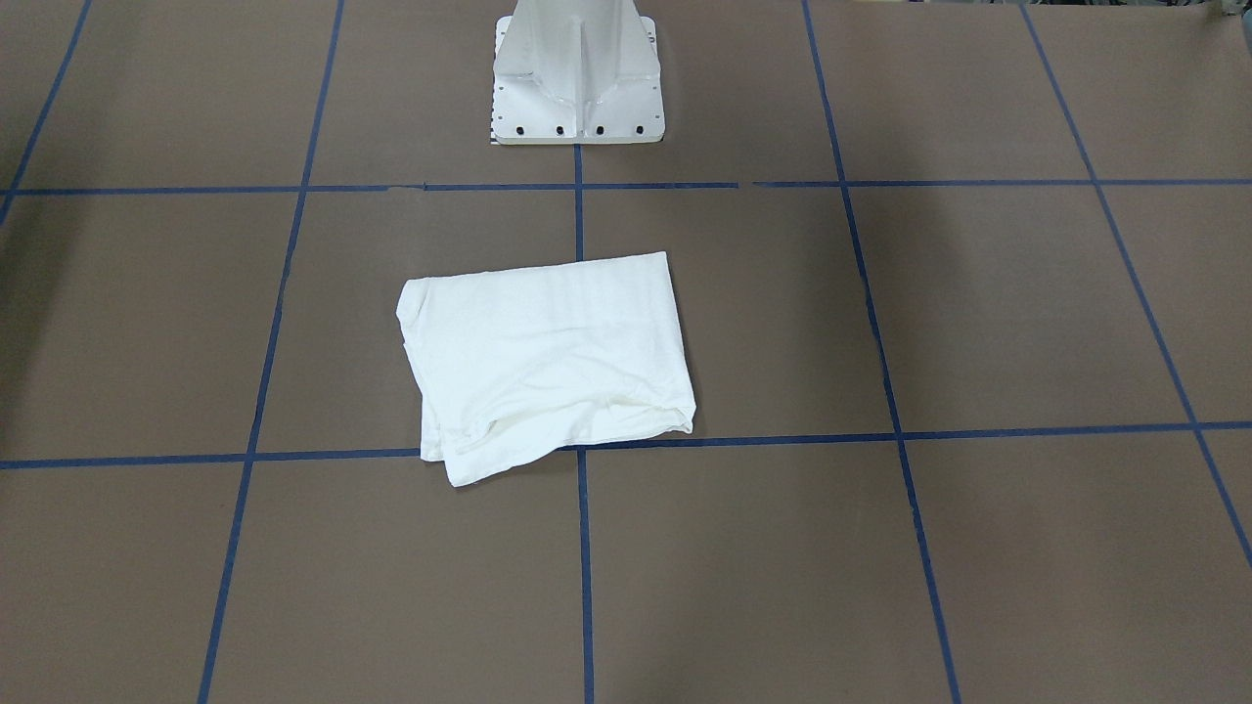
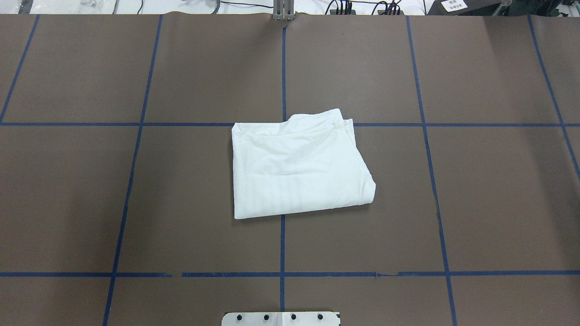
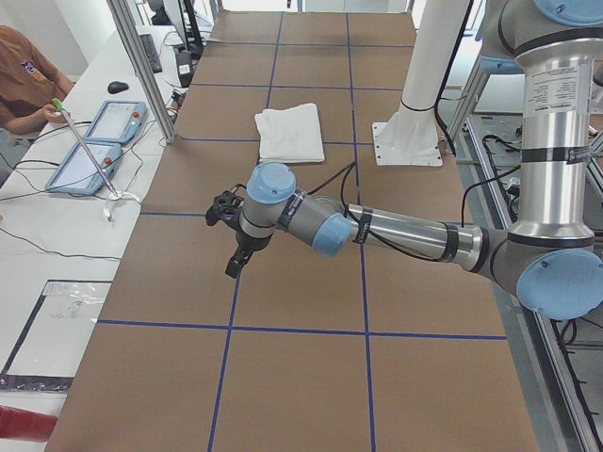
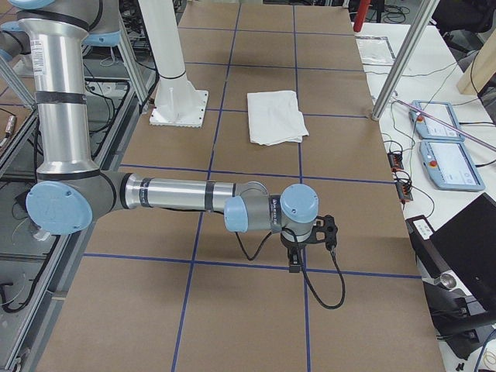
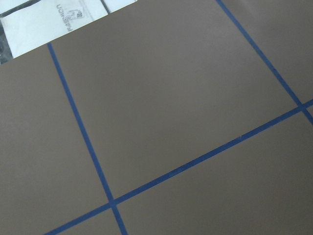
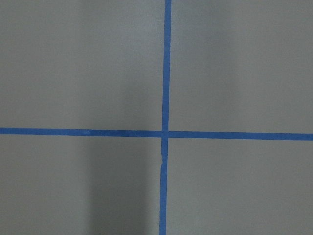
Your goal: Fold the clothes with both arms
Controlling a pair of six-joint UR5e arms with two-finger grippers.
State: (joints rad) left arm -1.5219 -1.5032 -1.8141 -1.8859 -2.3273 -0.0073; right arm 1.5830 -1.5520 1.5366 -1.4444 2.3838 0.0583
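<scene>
The white T-shirt [image 2: 299, 165] lies folded into a rough rectangle at the centre of the overhead view, flat on the brown table [image 2: 476, 203]. Both tools hang well apart from it. The left gripper [image 3: 233, 266] is mid-frame in the left side view and the right gripper [image 4: 294, 262] is below centre in the right side view, while the shirt sits near the top of each. Whether either is open or closed I cannot tell.

White shirt [image 2: 299, 165] is folded into a neat-ish rectangle, flat in the middle of the table [image 2: 90, 181], layers peeking out unevenly along its far edge. Silver-grey left arm [image 3: 405, 234] and right arm [image 4: 170, 194] are stretched out low over the table's left and right ends, well apart from the shirt, wrists bent down toward the surface.
</scene>
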